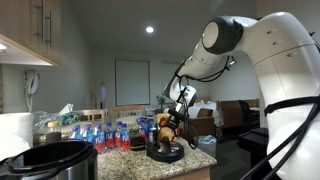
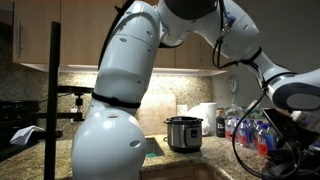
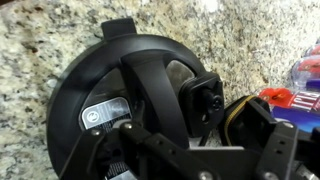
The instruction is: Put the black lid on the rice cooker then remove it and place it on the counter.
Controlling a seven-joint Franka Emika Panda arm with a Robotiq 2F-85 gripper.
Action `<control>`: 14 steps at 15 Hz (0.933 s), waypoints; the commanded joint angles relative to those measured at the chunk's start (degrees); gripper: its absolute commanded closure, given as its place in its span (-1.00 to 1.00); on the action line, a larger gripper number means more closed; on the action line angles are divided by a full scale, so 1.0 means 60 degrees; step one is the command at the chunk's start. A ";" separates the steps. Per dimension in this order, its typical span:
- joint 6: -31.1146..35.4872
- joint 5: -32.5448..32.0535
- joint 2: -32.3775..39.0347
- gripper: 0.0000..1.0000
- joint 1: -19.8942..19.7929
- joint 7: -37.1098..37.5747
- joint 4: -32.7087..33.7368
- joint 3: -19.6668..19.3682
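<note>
Black lid (image 1: 165,154) near counter (image 1: 203,158) edge

Wrist view: black lid (image 3: 95,95) under claw (image 3: 168,115), lower part cut by frame bottom, part covered by claw linkage. Jaw gap lost, black on black; grip unreadable. Red-blue object (image 3: 300,85) beside claw blurred, cut by frame edge.
Exterior view: rice cooker (image 1: 55,160), well away from claw, base cut off.
Exterior view: arm (image 2: 125,100) hides much of bench (image 2: 40,160); bottles (image 2: 255,132) too small, labels illegible.
</note>
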 commanded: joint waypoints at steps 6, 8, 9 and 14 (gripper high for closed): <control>-0.0471 0.1366 0.1433 -1.00 -0.0852 -0.1038 0.1480 0.0312; -0.0906 0.1449 0.1625 -0.47 -0.0975 -0.1276 0.1691 0.0450; -0.1092 0.1523 0.1709 -0.33 -0.1010 -0.1413 0.1778 0.0522; -0.1563 0.1792 0.2082 0.33 -0.1093 -0.1803 0.2129 0.0678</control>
